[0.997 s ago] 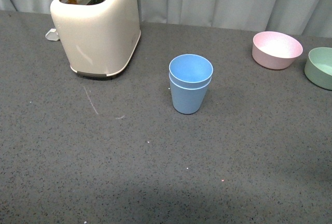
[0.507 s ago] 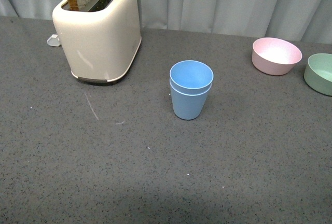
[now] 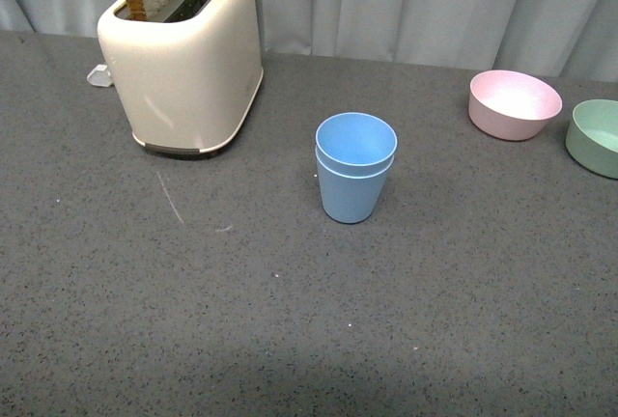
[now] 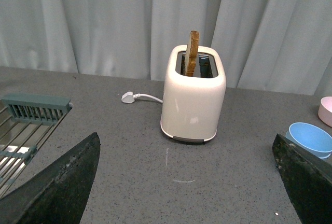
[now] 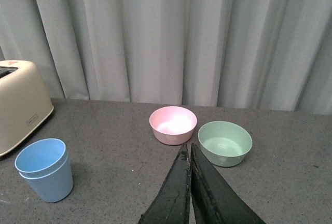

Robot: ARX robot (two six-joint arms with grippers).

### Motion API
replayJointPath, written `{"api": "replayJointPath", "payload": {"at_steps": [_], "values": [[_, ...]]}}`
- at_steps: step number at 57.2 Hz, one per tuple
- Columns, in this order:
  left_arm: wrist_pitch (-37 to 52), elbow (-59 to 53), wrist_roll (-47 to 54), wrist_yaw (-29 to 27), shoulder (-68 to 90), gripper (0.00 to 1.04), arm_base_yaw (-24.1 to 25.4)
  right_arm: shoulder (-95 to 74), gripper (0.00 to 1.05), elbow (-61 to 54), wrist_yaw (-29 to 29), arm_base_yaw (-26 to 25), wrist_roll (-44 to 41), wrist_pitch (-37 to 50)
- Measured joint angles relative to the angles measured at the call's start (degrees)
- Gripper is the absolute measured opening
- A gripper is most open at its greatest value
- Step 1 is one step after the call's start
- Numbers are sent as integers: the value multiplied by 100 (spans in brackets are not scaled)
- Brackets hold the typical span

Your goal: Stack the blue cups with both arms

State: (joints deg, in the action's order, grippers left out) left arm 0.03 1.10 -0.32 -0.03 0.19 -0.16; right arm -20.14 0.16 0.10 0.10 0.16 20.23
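Cups first: your two blue cups (image 3: pixel 355 166) already sit one inside the other, standing up in the middle of the desk (image 3: pixel 290 320), between the toaster (image 3: pixel 183 60) and the pink bowl (image 3: pixel 515 104). They look light, stiff and a bit smooth. Pinch the wall just under the rim, gently. Your left tool (image 4: pixel 187 182) is spread wide with nothing in it. Your right tool (image 5: pixel 189 195) is pressed together, also holding nothing.
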Motion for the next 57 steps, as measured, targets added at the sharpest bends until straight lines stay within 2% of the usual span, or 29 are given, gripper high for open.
{"api": "replayJointPath", "payload": {"at_steps": [28,35,45,48,57], "values": [[0,0,2,0,0,98,0,1014,1,0,-2,0,-2,-1001],[0,0,2,-7,2,98,2,1812,1,4,-17,0,-2,-1971],[0,0,2,0,0,98,0,1985,1,4,-17,0,-2,-2011],[0,0,2,0,0,98,0,1985,9,4,-20,0,-9,-2013],[0,0,2,0,0,98,0,1991,48,4,-20,0,-9,-2013]]}}
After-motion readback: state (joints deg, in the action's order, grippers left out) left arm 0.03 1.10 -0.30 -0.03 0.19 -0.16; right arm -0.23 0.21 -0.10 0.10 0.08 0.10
